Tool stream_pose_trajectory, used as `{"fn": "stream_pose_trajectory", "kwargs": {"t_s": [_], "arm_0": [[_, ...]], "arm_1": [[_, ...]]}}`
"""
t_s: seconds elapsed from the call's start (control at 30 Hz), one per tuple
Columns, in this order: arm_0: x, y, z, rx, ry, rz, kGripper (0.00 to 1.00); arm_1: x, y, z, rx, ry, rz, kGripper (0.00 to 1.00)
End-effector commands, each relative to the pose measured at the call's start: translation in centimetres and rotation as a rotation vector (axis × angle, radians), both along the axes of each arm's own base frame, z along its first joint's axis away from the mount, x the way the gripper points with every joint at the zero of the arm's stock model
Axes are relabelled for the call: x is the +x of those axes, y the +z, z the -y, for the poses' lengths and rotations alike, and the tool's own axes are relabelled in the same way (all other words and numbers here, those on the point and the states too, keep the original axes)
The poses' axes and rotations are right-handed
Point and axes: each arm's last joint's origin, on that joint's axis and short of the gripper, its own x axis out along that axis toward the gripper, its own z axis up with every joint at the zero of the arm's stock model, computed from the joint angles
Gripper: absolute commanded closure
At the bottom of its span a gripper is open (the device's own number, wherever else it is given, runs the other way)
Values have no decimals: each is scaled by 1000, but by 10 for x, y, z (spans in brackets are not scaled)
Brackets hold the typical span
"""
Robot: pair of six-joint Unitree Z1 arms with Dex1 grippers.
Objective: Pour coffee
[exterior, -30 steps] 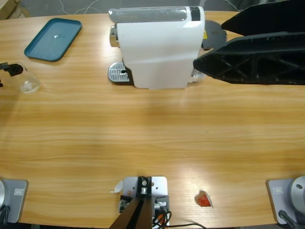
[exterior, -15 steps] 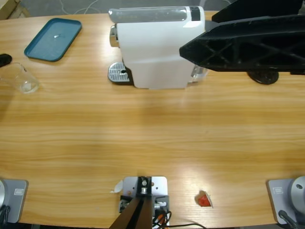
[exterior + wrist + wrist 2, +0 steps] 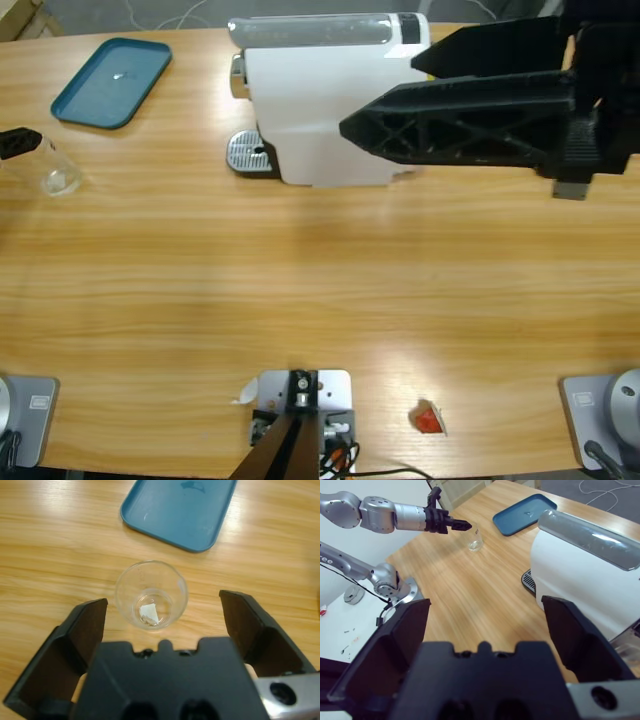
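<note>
A clear glass stands on the wooden table near the left edge. My left gripper hovers over it with its jaws open on either side, not touching. In the high view only that gripper's tip shows, beside the glass. The glass bottom shows a pale patch; it holds no coffee. My right gripper is open and empty, high above the table. It shows large and black over the white coffee machine. The right wrist view also shows the glass and the left arm.
A teal tray lies at the back left, just beyond the glass. The machine's metal drip tray faces left. A small red foil scrap lies near the front edge.
My right gripper has moved a little further left over the coffee machine. The left gripper's tip has shifted slightly beside the glass.
</note>
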Motion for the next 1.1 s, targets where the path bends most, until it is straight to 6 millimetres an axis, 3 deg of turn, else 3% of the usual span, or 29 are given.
{"fn": "stream_pose_trajectory", "kwargs": {"t_s": [0.03,0.37,0.63,0.73,0.83,0.93,0.97,1.1], "arm_0": [[5,-21,-5,36,6,-106,36],[25,-32,-2,44,-2,-118,38],[36,-40,-2,46,3,-123,207],[36,-43,-3,53,-1,-136,428],[36,-47,-3,56,-3,-155,544],[35,-47,0,53,-40,-159,947],[33,-45,1,52,-54,-146,1000],[32,-33,16,32,-238,-94,1000]], "arm_1": [[4,-30,-8,-49,-13,-50,0],[6,-35,-11,-56,-9,-59,0],[7,-37,-13,-58,-13,-69,0],[8,-37,-13,-58,-16,-71,0],[9,-37,-15,-51,-18,-70,0],[8,-36,-14,-47,-19,-69,0],[8,-35,-14,-45,-19,-68,0],[8,-35,-14,-45,-20,-68,0]]}}
